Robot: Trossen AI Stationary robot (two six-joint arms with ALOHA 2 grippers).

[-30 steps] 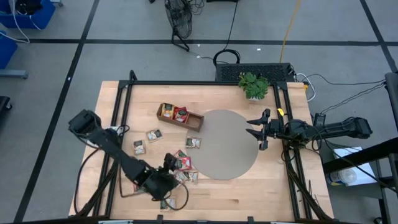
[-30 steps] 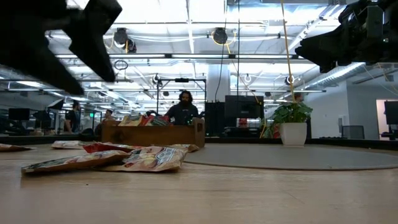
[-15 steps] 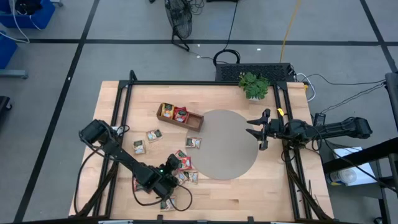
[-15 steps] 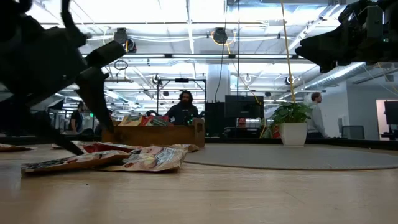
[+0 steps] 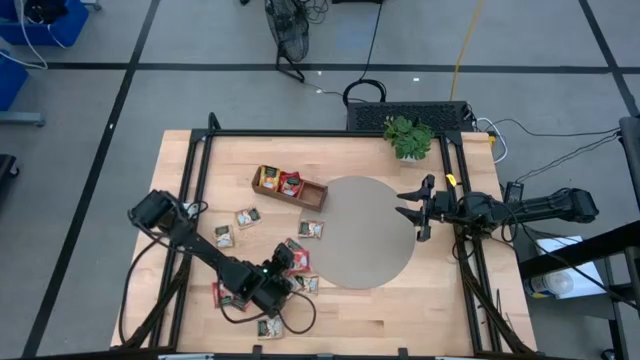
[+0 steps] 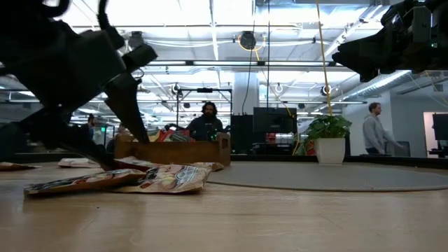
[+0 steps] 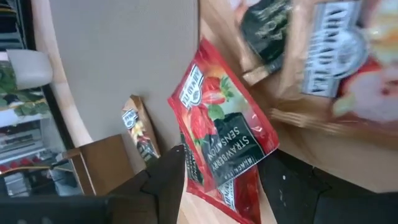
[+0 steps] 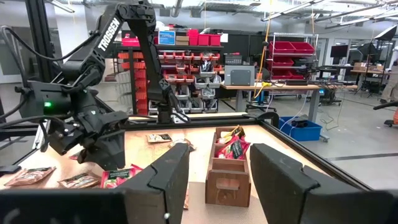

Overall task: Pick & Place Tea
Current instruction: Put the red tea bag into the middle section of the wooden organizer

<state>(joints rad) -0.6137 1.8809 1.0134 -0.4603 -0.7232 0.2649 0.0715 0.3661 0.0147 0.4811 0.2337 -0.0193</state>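
Note:
Tea sachets lie flat on the wooden table [image 5: 180, 150]: two at the left [image 5: 247, 217], one by the mat [image 5: 311, 229], and a cluster [image 5: 296, 284] near the front. My left gripper [image 5: 280, 275] hangs low over that cluster, open and slanting down. In its wrist view its fingers stand on either side of a red strawberry sachet [image 7: 224, 140]. I cannot tell whether the fingertips touch it. The low view shows this gripper [image 6: 122, 157] right above the sachets [image 6: 164, 176]. My right gripper [image 5: 415, 210] waits open above the mat's right edge.
A brown wooden tray [image 5: 288, 185] with sachets in it stands at the far middle, beside a round grey mat [image 5: 365, 235]. A small potted plant [image 5: 408, 137] is at the far right. Black frame rails [image 5: 195, 180] run along both table sides. People move in the room behind.
My left gripper has come down onto the sachet cluster, shifting slightly toward the table's right edge and rolling at the wrist. Its fingers have stayed equally far apart. The sachets have not moved.

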